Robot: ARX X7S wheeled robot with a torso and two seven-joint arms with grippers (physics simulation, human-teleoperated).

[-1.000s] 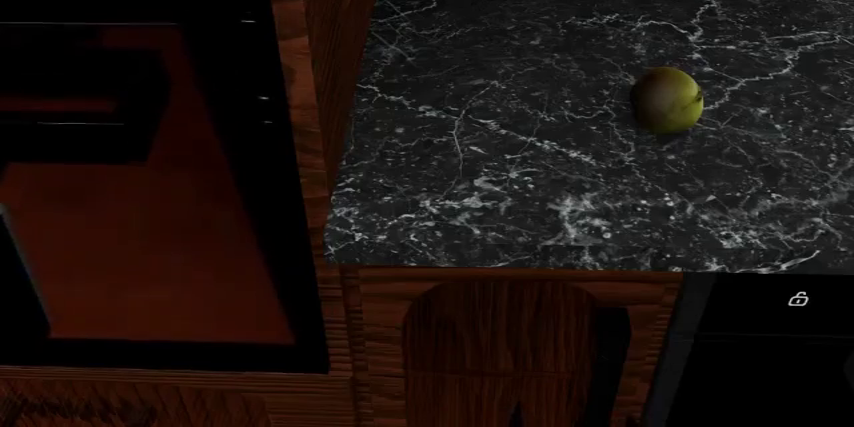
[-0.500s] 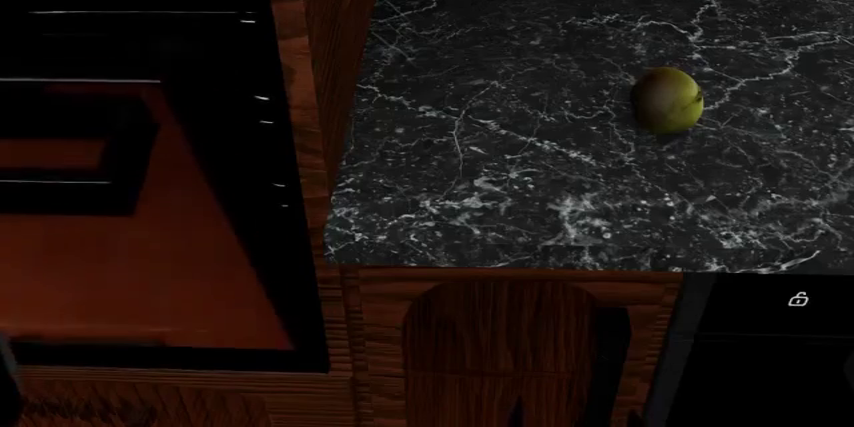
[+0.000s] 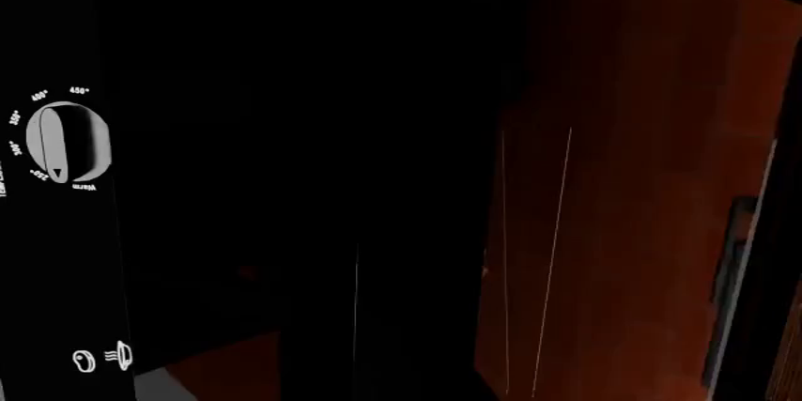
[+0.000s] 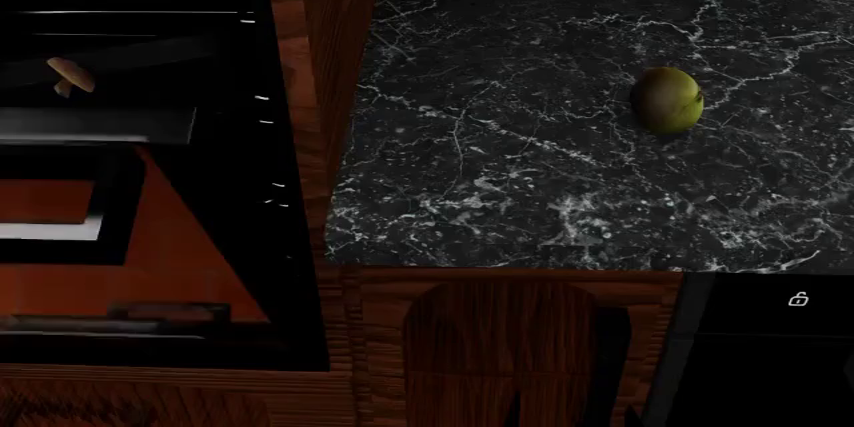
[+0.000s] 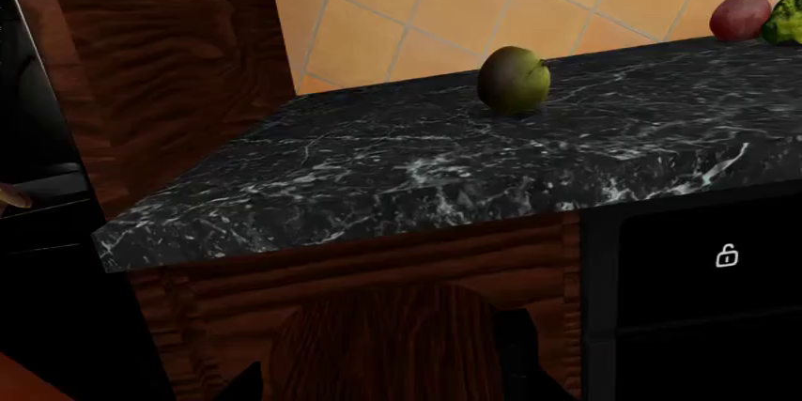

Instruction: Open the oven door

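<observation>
The oven door (image 4: 160,237), a black-framed panel of dark glass with reddish-brown reflections, is at the left of the head view, swung partly down from the oven. Its bar handle (image 4: 107,319) runs along the near edge. Above the door the dark oven cavity shows, with a small tan object (image 4: 67,72) inside. In the left wrist view the door glass (image 3: 626,232) is reddish beside a white dial (image 3: 69,143), and no left fingers can be made out in the dark. My right gripper (image 5: 382,387) is open in front of a wooden cabinet door (image 5: 376,345), holding nothing.
A black marble counter (image 4: 534,177) carries a green fruit (image 4: 667,99). A red fruit (image 5: 739,14) and a green vegetable (image 5: 787,21) sit at its far end. Below the counter is a black appliance front with a lock icon (image 4: 798,299). A wooden post (image 4: 334,67) separates oven and counter.
The oven door has swung further down and open. The oven cavity with the small tan object has come into view. The fruit and counter are unchanged.
</observation>
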